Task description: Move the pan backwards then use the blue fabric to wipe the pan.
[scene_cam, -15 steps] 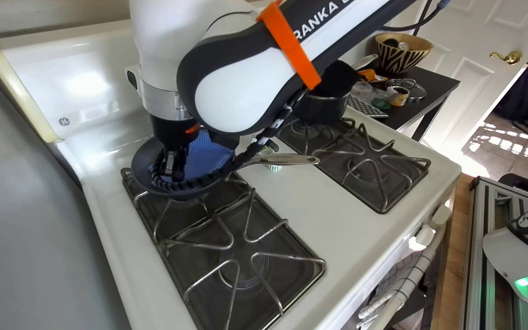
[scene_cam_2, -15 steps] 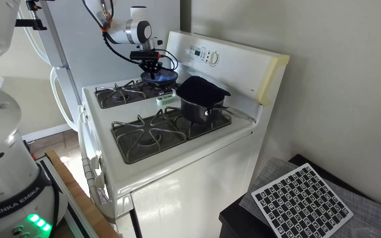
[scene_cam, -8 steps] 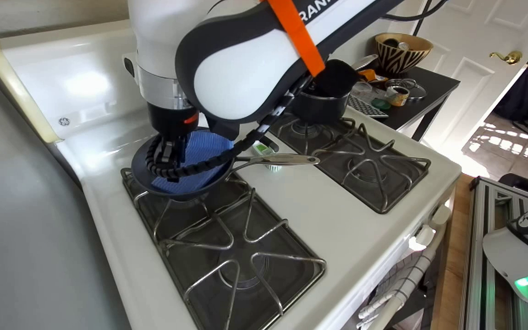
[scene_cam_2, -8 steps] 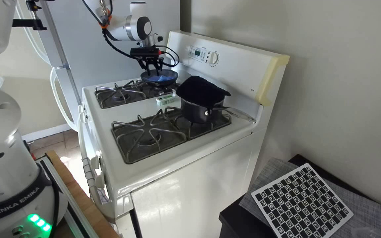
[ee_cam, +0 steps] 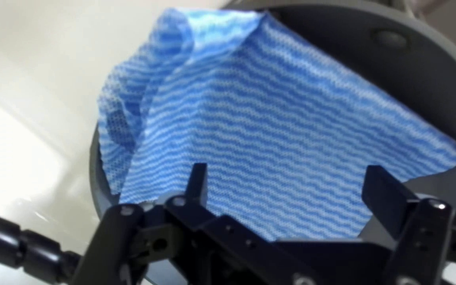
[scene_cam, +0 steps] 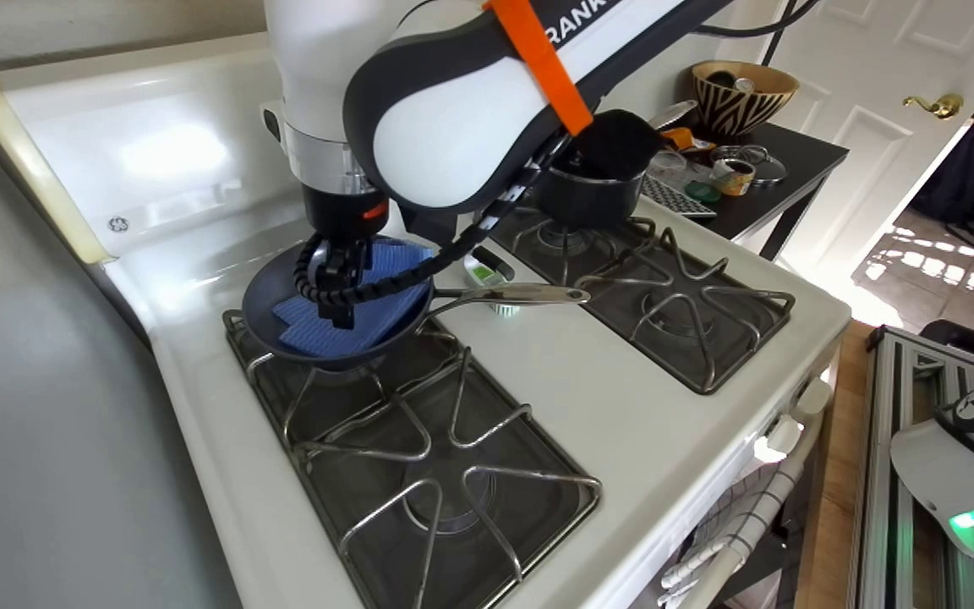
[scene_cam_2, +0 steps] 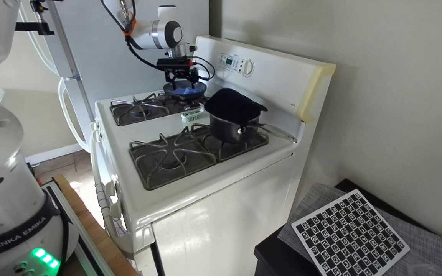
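A soft, roughly square, bright blue wavy-striped cloth [ee_cam: 267,130] lies spread inside the wide, shallow, round, dark grey-blue frying pan [scene_cam: 265,296], its crumpled end hiding part of the rim in the wrist view. Over it hangs the black two-jawed claw [ee_cam: 287,172], jaws well apart with nothing clamped; whether it touches the cloth I cannot tell. The pan sits on the dark, wire-grated rear burner [scene_cam: 335,402], near the glossy white backsplash [scene_cam: 149,152], its long silvery handle [scene_cam: 529,293] reaching out above the white enamel worktop [scene_cam: 555,364]. Near the handle lies a small green-and-white object [scene_cam_2: 192,115], possibly a brush; farther off stands a deep black pot [scene_cam_2: 226,130] draped with a black fabric piece [scene_cam_2: 234,105].

By its place at the back, the pan's move looks done, and wiping seems the step in hand. Next, I judge, the claw should come down, close on a fold and draw it across the base without dragging the pan.
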